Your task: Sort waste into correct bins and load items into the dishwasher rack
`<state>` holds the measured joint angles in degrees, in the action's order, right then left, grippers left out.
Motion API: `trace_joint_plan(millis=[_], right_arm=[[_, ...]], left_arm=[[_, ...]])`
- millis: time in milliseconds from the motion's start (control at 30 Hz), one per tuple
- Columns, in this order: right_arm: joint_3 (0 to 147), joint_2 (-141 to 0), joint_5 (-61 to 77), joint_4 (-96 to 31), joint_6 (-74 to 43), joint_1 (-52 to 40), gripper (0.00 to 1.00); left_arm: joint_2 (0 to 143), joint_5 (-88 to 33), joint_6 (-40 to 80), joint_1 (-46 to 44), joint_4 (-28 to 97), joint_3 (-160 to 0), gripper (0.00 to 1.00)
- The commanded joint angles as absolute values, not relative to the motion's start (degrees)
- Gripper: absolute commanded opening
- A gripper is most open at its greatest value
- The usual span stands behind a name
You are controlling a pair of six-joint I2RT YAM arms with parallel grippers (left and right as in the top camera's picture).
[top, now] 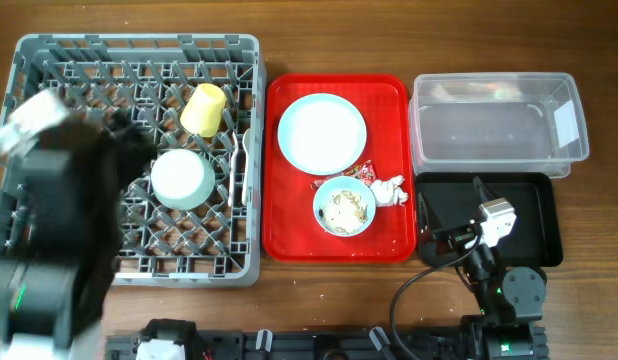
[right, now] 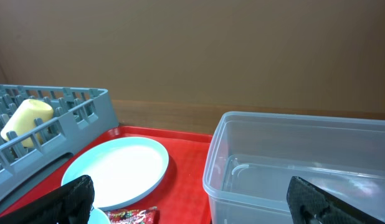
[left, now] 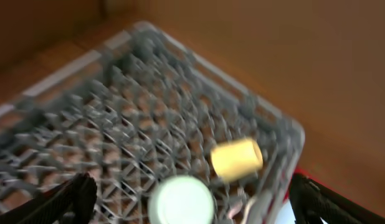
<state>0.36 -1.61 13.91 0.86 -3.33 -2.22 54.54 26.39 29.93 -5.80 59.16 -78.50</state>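
The grey dishwasher rack (top: 49, 55) at the left holds a yellow cup (top: 203, 108) on its side and an upturned pale bowl (top: 183, 178). The red tray (top: 389, 95) carries a light blue plate (top: 322, 132), a bowl of food scraps (top: 344, 206), a red candy wrapper (top: 361, 170) and a crumpled white tissue (top: 389, 190). My left arm (top: 59, 200) is blurred over the rack's left side. Its gripper (left: 192, 199) is open and empty, facing the pale bowl (left: 180, 200) and yellow cup (left: 237, 158). My right gripper (right: 195, 199) is open and empty, facing the plate (right: 118, 169).
A clear plastic bin (top: 499, 125) stands at the back right, also in the right wrist view (right: 304, 168). A black bin (top: 534, 215) lies in front of it, with my right arm (top: 494, 225) over it. Bare wooden table surrounds everything.
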Motion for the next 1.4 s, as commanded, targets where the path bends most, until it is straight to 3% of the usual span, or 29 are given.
trace_joint_plan(millis=[0,300,867,1000,1167,1367], right_arm=[[0.3,-1.7,14.0,1.2,-3.2,-2.6,1.0],[0.3,-1.7,14.0,1.2,-3.1,-2.6,1.0],[0.3,-1.7,13.8,1.9,-3.1,-2.6,1.0],[1.1,-1.7,20.7,3.4,-11.8,-2.6,1.0],[14.3,-5.0,20.4,-9.2,-13.3,-2.6,1.0],[47.9,-27.8,19.6,-36.8,-1.5,-2.6,1.0]], left_arm=[[46.7,28.6,30.5,-2.0,59.7,-79.3,1.0],[35.4,28.6,30.5,-1.6,60.4,-79.3,1.0],[34.5,28.6,30.5,-1.6,61.4,-79.3,1.0],[34.5,28.6,30.5,-1.6,61.4,-79.3,1.0],[34.5,28.6,30.5,-1.6,61.4,-79.3,1.0],[34.5,28.6,30.5,-1.6,61.4,-79.3,1.0]])
